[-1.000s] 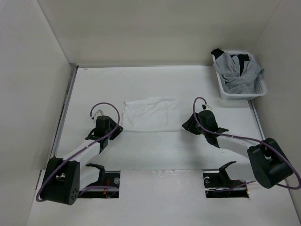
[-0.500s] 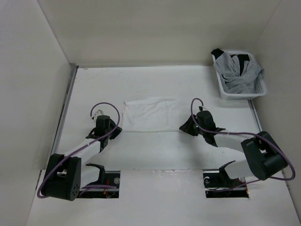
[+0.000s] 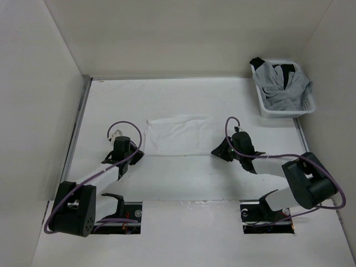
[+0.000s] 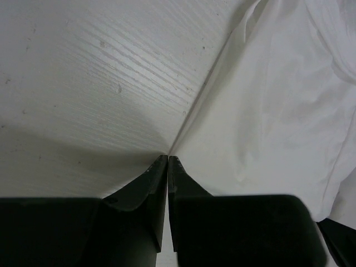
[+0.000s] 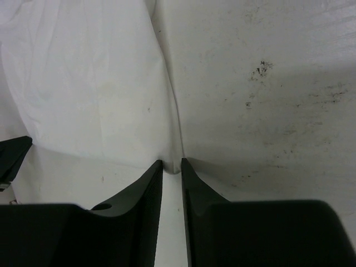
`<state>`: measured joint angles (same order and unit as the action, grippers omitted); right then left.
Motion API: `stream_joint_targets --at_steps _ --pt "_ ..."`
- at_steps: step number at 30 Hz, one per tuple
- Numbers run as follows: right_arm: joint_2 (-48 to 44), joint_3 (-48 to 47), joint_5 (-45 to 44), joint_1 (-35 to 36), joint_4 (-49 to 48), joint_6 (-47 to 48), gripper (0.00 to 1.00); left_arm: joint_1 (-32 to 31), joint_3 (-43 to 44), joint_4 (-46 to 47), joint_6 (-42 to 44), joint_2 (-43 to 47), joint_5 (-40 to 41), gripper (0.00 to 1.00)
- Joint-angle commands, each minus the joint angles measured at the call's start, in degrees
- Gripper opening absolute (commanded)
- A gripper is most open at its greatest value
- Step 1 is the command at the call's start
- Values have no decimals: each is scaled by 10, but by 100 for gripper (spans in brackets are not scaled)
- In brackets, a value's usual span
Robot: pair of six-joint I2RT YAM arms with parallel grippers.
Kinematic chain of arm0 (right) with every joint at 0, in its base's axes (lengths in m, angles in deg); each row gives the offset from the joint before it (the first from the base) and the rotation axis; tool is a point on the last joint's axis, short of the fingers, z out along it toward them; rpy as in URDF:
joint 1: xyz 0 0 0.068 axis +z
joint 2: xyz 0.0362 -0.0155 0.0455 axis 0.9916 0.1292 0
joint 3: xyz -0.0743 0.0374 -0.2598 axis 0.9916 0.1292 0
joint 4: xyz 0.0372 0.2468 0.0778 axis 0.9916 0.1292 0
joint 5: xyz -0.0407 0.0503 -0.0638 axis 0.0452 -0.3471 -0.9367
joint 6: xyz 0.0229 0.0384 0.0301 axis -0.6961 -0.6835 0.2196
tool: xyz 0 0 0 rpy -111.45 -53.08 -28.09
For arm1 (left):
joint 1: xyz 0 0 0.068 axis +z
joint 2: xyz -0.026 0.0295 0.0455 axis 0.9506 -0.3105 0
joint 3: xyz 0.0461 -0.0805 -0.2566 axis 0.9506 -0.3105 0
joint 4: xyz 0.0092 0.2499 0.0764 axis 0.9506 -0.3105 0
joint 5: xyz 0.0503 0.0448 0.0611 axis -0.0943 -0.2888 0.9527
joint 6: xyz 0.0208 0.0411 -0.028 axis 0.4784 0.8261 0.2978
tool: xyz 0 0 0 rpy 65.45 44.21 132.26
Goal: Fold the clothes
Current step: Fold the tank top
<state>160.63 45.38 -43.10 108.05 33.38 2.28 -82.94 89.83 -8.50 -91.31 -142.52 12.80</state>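
A flat white wood-grain bench (image 3: 183, 178) fills the frame centre. Plain off-white wall panels enclose it: left panel (image 3: 33, 111), rear panel (image 3: 183, 39), right panel (image 3: 334, 72). A grey metal rail (image 3: 76, 128) borders the bench's left edge. Lighting is even and soft.

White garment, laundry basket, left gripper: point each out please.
white garment (image 3: 177, 135), top external view, middle of the flat cloth.
laundry basket (image 3: 281, 113), top external view, its near white wall.
left gripper (image 4: 167, 161), left wrist view, between the fingertips, at the garment's edge.
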Motion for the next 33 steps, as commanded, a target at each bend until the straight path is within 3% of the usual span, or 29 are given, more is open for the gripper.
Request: stream_joint_targets --at_steps 1,7,12,19,23,25,28,31,33 --pt "15 -6 2 -6 -39 -8 23 -4 -3 -8 4 -6 -7 4" --pt "-6 0 -6 -5 -48 -13 5 5 -2 -13 4 29 -34 0" --pt "-114 15 -32 13 12 -9 2 2 7 -85 -4 158 -36 0" --pt "-427 -31 -135 115 308 8 1 -24 111 -295 -10 399 -23 0" --pt "-543 -114 -227 195 473 0 1 -45 213 -381 -7 474 3 0" --pt "-558 -148 -262 235 518 -3 2 -57 234 -395 -9 485 4 0" --pt "-545 -151 -290 262 539 -3 2 -86 167 -388 -25 461 -16 6" --pt "-527 -110 -278 269 524 -22 2 -140 43 -279 -41 407 -5 15" --pt "-528 -77 -271 277 506 -41 2 -181 -7 -185 -37 322 0 19"
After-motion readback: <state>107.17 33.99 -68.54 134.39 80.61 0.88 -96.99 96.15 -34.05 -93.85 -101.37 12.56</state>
